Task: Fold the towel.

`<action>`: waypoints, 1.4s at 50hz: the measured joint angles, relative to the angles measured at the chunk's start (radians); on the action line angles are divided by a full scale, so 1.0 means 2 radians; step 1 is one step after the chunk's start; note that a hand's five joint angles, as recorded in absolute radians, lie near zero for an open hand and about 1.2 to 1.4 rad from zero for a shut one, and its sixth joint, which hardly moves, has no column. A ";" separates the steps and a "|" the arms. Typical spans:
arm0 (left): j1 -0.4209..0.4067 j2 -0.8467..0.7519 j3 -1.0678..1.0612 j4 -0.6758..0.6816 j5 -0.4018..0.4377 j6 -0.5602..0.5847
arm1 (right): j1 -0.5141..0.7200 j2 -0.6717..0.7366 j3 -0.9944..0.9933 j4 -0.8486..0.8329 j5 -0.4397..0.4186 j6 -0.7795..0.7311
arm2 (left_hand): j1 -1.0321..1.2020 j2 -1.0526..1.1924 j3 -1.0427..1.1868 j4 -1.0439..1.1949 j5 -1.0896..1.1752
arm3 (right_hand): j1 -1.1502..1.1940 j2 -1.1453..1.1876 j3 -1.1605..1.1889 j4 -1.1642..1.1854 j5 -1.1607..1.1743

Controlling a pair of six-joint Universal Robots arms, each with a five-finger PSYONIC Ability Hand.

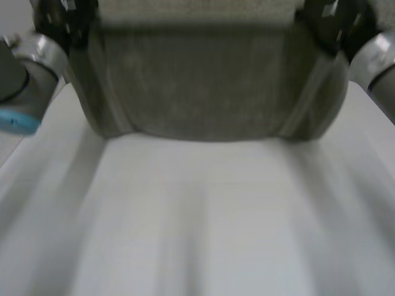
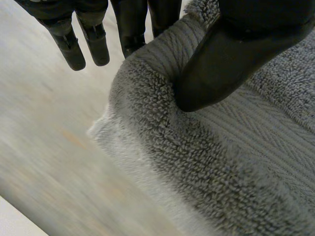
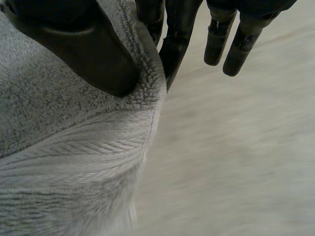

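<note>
A grey terry towel (image 1: 197,86) hangs lifted above the white table (image 1: 203,222), stretched between my two hands, its lower edge sagging in a curve. My left hand (image 1: 58,21) pinches the towel's left top corner; in the left wrist view its thumb (image 2: 221,64) presses the towel (image 2: 236,162) against the fingers (image 2: 133,24). My right hand (image 1: 336,24) holds the right top corner; in the right wrist view its thumb (image 3: 83,49) clamps the towel (image 3: 64,162) against the fingers (image 3: 172,44). Both hands are shut on the cloth.
The white table (image 1: 203,222) stretches wide and bare toward the front. My grey arms with light-blue caps flank the towel at both sides (image 1: 21,80) (image 1: 376,61).
</note>
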 measured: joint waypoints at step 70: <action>0.124 0.102 -0.433 -0.023 0.155 0.018 | -0.039 -0.001 0.375 -0.002 0.040 0.098 | 0.000 0.000 0.000 0.000 0.007 | -0.263 -0.263 0.000 0.000 -0.280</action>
